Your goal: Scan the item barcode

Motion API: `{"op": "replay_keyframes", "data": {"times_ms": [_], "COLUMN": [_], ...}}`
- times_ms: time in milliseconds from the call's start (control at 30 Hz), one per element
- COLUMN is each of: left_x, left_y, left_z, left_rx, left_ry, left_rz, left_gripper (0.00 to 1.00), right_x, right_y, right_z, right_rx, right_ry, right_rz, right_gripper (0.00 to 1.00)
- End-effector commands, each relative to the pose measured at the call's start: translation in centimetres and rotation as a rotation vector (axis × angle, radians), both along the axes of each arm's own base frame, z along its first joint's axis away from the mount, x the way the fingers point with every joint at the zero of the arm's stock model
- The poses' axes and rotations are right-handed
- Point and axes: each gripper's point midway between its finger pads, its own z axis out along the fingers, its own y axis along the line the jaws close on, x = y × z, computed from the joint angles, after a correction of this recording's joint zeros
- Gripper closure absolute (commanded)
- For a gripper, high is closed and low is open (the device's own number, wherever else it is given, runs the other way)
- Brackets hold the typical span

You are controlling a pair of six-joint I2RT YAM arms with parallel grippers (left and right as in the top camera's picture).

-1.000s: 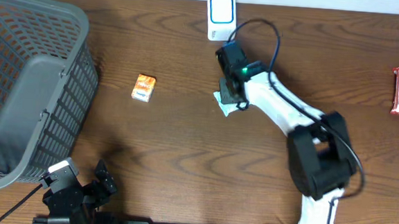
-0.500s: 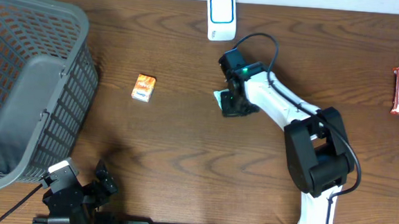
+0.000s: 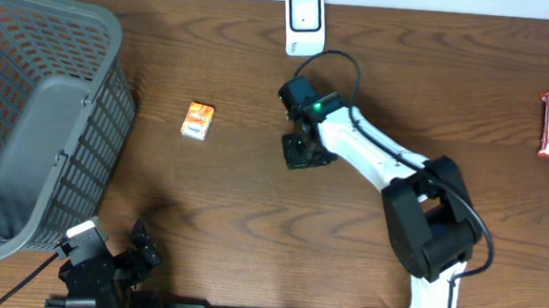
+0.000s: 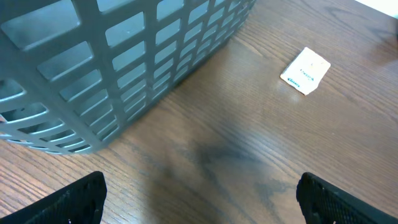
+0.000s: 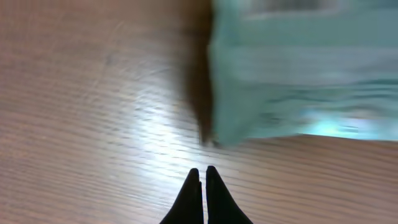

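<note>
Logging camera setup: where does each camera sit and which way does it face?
Overhead: above the table, looking straight down; left arm and right arm show.
Left wrist: low, facing the basket and a small box; open fingers.
Right wrist: near the table, facing a blurred teal packet; shut fingers.
Shared: basket, overhead and left wrist.

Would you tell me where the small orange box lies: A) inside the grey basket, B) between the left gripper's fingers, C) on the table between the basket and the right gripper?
C: the orange box lies on the table between the grey basket and the right gripper, touching neither.
</note>
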Motion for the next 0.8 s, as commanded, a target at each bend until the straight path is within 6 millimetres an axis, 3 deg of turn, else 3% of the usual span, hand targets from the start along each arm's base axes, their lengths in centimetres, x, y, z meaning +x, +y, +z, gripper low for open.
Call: {"op": "replay_keyframes", "data": {"times_ms": [0, 33, 100, 133, 200, 267, 300, 467, 533, 600, 767], "left_x": [0.0, 0.0, 0.0, 0.0, 0.0, 0.0, 0.0, 0.0, 0.0, 0.0, 0.0], "left_y": [0.1, 0.1, 0.1, 0.1, 0.1, 0.1, 0.1, 0.1, 0.1, 0.1, 0.1], "left_z": [0.1, 0.1, 0.1, 0.1, 0.1, 0.1, 0.1, 0.1, 0.1, 0.1, 0.1], "left_rx": [0.003, 0.003, 0.003, 0.003, 0.003, 0.003, 0.003, 0.003, 0.003, 0.003, 0.003], "left_ry": [-0.002, -0.002, -0.002, -0.002, -0.002, -0.002, -0.002, -0.002, -0.002, -0.002, -0.002], "left_rz": [0.009, 0.009, 0.009, 0.009, 0.009, 0.009, 0.009, 0.009, 0.009, 0.009, 0.009], "left_gripper": [0.02, 0.02, 0.02, 0.02, 0.02, 0.02, 0.02, 0.02, 0.02, 0.02, 0.02], "right_x": [1.7, 1.8, 2.1, 2.1, 2.5, 3.0, 3.3, 3.4, 3.9, 4.7, 6.0], "right_y": [-1.4, -1.5, -1.3, -1.2, -1.8, -3.2, -4.2, -4.5, -4.8, -5.0, -6.8], "right_z": [3.0, 3.5, 4.2, 4.3, 4.4, 4.5, 4.7, 4.1, 4.1, 4.1, 3.7], "right_rx": [-0.018, -0.014, -0.006, -0.015, -0.082, -0.185, -0.223, -0.063, 0.012, 0.121, 0.308], "right_ry": [-0.097, -0.108, -0.132, -0.146, -0.186, -0.233, -0.254, -0.155, -0.118, -0.075, -0.016], "right_rz": [-0.002, 0.007, 0.031, 0.056, 0.073, 0.054, -0.037, -0.253, -0.311, -0.351, -0.381], "right_gripper": [0.94, 0.87, 0.53, 0.45, 0.42, 0.31, 0.24, 0.19, 0.12, 0.08, 0.08]}}
